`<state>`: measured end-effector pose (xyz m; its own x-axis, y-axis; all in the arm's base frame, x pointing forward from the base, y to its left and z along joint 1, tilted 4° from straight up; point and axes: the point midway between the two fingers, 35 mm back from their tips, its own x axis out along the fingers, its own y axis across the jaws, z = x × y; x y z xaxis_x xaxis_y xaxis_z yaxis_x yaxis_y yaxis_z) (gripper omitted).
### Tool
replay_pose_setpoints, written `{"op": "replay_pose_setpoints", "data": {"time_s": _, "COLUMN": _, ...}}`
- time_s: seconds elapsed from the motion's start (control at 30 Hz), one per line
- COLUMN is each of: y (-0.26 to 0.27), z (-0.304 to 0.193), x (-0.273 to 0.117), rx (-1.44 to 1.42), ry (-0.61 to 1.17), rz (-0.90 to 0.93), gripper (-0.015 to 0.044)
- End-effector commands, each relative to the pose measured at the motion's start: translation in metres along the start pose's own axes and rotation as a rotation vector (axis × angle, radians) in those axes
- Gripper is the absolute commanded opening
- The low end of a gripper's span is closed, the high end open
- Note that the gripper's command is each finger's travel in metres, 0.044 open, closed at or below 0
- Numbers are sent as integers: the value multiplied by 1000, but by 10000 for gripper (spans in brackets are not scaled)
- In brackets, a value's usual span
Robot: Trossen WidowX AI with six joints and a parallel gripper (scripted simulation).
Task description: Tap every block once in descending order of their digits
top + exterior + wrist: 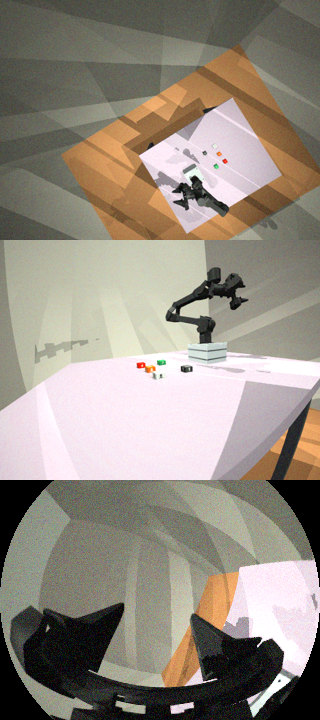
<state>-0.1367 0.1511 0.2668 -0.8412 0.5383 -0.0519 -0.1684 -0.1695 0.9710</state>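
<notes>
Surveying the table (pixel 248 124) (pixel 129 420) (pixel 270 590), we record five small blocks resting on its pale top, all apart from one another. In the top view, the white block (pixel 214 146) (pixel 158 375), the orange block (pixel 219 153) (pixel 150 369) and the red block (pixel 225 161) (pixel 141 365) form a slanting row. The dark block (pixel 204 152) (pixel 186 368) and the green block (pixel 216 166) (pixel 161 362) sit nearer the arm's pedestal (pixel 189 175) (pixel 206 353) (pixel 265 695), the green one near the red.

Digits, as we read them in the exterior view: 7 on green, 6 on white, 4 on red, 1 on dark. The orange block's digit appears to be 9, but it is too small for us to confirm.

We find the arm (pixel 211 202) (pixel 186 300) raised above the table on its pale, dark-striped pedestal, its forearm folded back over the base. The gripper (pixel 173 196) (pixel 246 293) (pixel 158 612) is high up and well apart from every block, pointing away from the group. Its fingers stand wide open; we see nothing between them.

Through the wrist view we note wall (pixel 105 560) behind the fingertips, with a strip of orange-brown floor (pixel 108 144) (pixel 305 426) (pixel 220 595) and part of the tabletop toward the right.
</notes>
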Motion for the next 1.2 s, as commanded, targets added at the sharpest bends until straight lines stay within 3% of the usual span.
{"op": "replay_pose_setpoints", "data": {"time_s": 0.0, "y": -1, "z": 2, "x": 0, "rx": -1, "ry": -10, "rz": -7, "gripper": 400}}
{"op": "replay_pose_setpoints", "data": {"time_s": 0.27, "y": -54, "z": 102, "x": -35, "rx": -6, "ry": -427, "rz": -342, "gripper": 400}}
{"op": "replay_pose_setpoints", "data": {"time_s": 0.6, "y": -129, "z": 174, "x": -163, "rx": 126, "ry": -821, "rz": -872, "gripper": 400}}
{"op": "replay_pose_setpoints", "data": {"time_s": 0.87, "y": -175, "z": 151, "x": -288, "rx": 387, "ry": -945, "rz": -1265, "gripper": 400}}
{"op": "replay_pose_setpoints", "data": {"time_s": 1.17, "y": -201, "z": 49, "x": -395, "rx": 824, "ry": -872, "rz": -1525, "gripper": 400}}
